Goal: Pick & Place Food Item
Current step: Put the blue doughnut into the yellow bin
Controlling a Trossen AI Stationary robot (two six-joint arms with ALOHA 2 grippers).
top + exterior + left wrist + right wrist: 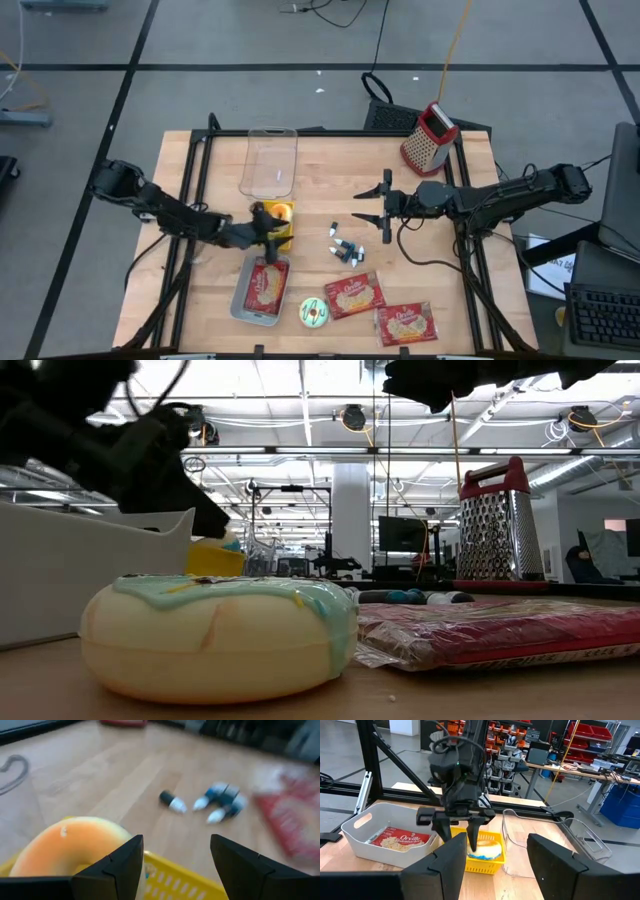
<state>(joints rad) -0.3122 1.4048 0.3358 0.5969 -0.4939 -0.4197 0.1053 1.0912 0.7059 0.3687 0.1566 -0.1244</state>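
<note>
Two matte-black jointed arms, each ending in a left gripper (268, 238) and right gripper (385, 205) with flat tapered fingers (black cables trailing alongside).

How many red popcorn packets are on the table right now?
3. One red popcorn packet lies in the grey bin near the front edge; a second lies flat on the wood beside the green-iced doughnut; a third lies just right of it.

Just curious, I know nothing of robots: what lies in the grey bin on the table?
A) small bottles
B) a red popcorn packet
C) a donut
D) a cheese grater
B: the grey bin holds a red popcorn packet, seen from above and from the right wrist.
</note>
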